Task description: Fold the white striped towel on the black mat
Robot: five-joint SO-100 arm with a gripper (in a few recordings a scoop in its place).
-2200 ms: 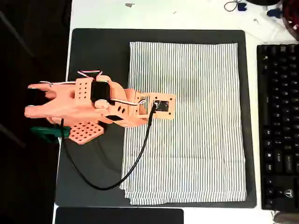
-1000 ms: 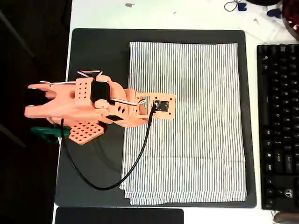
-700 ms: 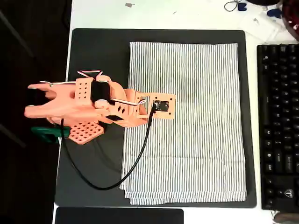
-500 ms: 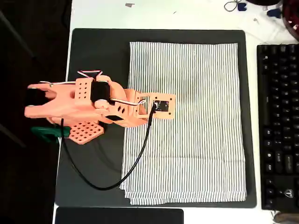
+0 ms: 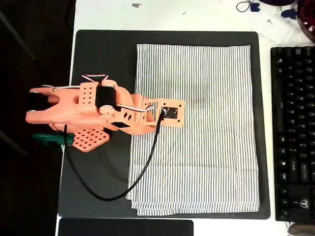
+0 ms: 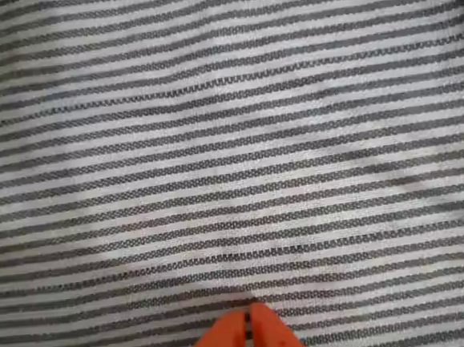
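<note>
A black keyboard (image 5: 294, 132) lies along the right edge of the overhead view, just beside the black mat (image 5: 103, 54), and a smaller dark slab (image 5: 125, 227) sits just below the mat's lower edge. Small bits of clutter, among them a loop of wire (image 5: 243, 6), lie on the white table (image 5: 197, 14) at the top. The orange arm (image 5: 83, 114) reaches in from the left and covers part of the mat and the towel's left edge; its black cable (image 5: 133, 184) loops across both.

The white striped towel (image 5: 197, 130) lies flat on the mat's right-hand part, its lower left corner showing layered edges. To the left of the table everything is dark.

In the wrist view the gripper (image 6: 248, 321) hangs close over the striped cloth (image 6: 229, 141), its two orange fingertips (image 6: 229, 334) pressed together with nothing between them. Whether the tips touch the cloth is hard to tell. From overhead the fingers are hidden beneath the arm's own camera plate (image 5: 170, 112).
</note>
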